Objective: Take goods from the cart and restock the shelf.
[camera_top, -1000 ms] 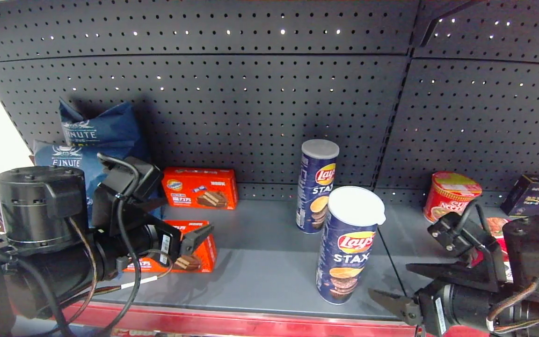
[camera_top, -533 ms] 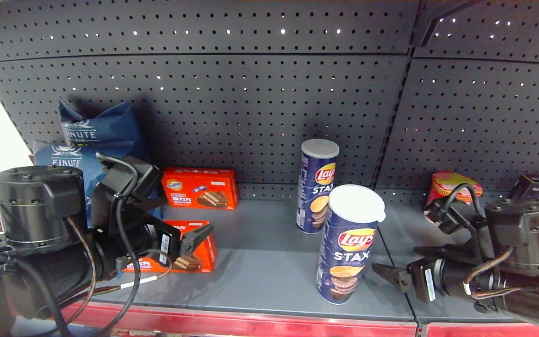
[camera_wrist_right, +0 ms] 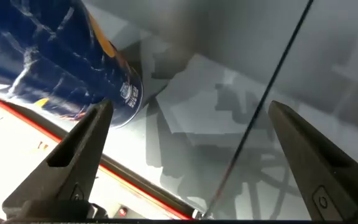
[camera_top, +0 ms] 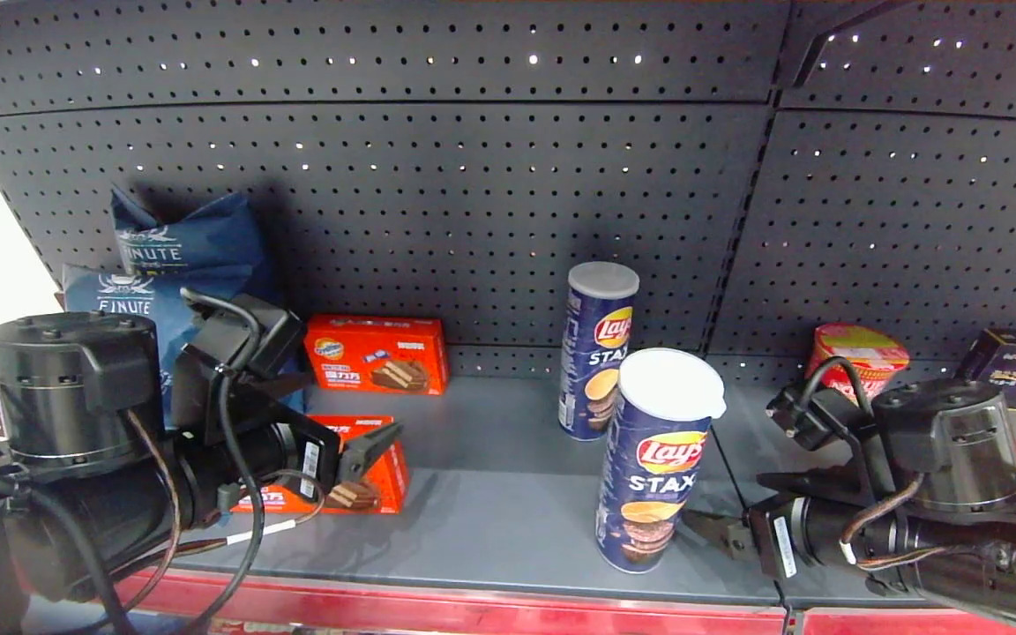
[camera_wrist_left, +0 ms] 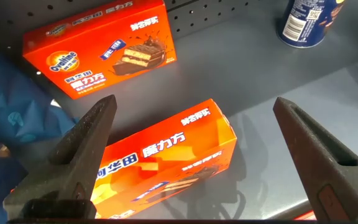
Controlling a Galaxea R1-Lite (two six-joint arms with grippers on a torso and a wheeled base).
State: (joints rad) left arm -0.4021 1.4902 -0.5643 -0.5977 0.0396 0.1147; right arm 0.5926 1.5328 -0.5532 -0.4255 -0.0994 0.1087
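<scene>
Two blue chip cans stand upright on the grey shelf (camera_top: 490, 503): the front can (camera_top: 658, 459) near the edge and the back can (camera_top: 598, 348) behind it. My right gripper (camera_top: 742, 511) hangs open just right of the front can's base, holding nothing; the right wrist view has that can (camera_wrist_right: 61, 62) off to one side of the open gripper (camera_wrist_right: 190, 109). My left gripper (camera_top: 367, 451) is open over the front orange wafer box (camera_top: 358, 485). The left wrist view shows that box (camera_wrist_left: 166, 162) below the open gripper (camera_wrist_left: 194, 104), with a second orange box (camera_wrist_left: 98, 46) behind.
Blue bags (camera_top: 182, 247) lean at the back left beside the rear orange box (camera_top: 376, 353). A red noodle cup (camera_top: 856, 353) and a dark box (camera_top: 1015, 370) sit on the right shelf section. Pegboard (camera_top: 473, 203) backs the shelf; a red strip (camera_top: 437, 604) marks its front edge.
My right arm has moved left, bringing its open gripper next to the front can's base. The left arm and the goods have stayed put.
</scene>
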